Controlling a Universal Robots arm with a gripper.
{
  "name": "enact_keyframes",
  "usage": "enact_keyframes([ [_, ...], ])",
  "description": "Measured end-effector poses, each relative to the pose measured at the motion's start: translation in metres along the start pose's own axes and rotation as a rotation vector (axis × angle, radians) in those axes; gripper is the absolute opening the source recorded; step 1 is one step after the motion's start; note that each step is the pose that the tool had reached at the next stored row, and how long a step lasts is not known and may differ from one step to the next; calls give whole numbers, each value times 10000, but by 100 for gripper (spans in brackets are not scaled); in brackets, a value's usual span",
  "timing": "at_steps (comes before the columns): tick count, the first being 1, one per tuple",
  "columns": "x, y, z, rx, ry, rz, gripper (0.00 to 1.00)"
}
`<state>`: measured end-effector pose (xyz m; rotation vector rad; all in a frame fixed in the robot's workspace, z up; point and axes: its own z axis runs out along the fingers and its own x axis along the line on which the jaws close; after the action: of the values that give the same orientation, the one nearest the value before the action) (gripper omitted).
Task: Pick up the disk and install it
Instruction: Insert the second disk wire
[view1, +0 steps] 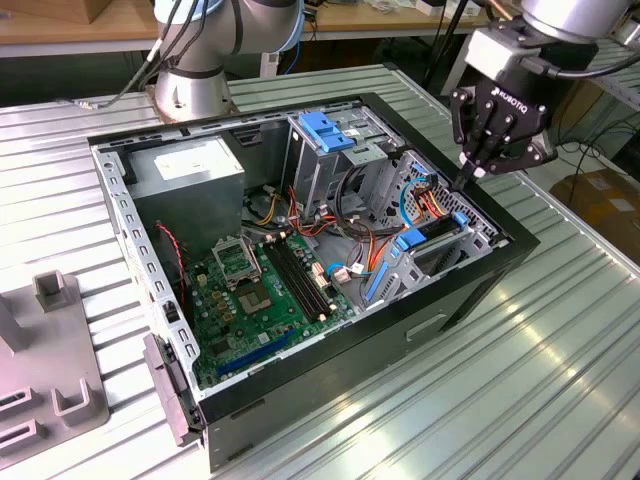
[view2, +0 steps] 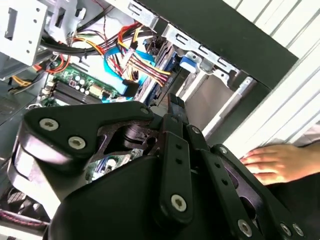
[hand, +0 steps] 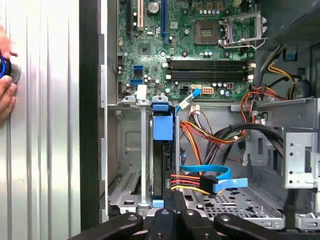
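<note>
The disk (view1: 436, 236) stands on edge in the drive bay at the corner of the open computer case (view1: 470, 300) on the exterior view's right. Its blue rail tabs show at both ends. In the first wrist view the disk (hand: 162, 165) appears as a dark narrow edge with a blue tab, between the bay's metal guides. My gripper (view1: 466, 182) hangs just above the disk's far end, fingers together and holding nothing. In both wrist views the fingertips (hand: 173, 197) (view2: 175, 106) meet in a point close over the bay.
The motherboard (view1: 260, 290) lies on the case floor, with the grey power-supply box (view1: 190, 175) behind it and a blue bracket (view1: 325, 130) on the drive cage. Coloured cables (hand: 210, 135) run beside the bay. A person's hand (view2: 280, 162) rests on the table by the case.
</note>
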<state>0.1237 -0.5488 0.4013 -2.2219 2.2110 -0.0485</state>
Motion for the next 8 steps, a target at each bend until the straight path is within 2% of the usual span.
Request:
enact_keyframes([
  [1, -16, 13, -1, -35, -5, -7, 10],
  [3, -66, 78, -2, -43, -5, -19, 10],
  [6, -217, 86, -2, -55, -2, -21, 10],
  [7, -295, 87, 2, -60, 9, -21, 10],
  [8, -340, 88, 9, -88, 65, -23, 10],
])
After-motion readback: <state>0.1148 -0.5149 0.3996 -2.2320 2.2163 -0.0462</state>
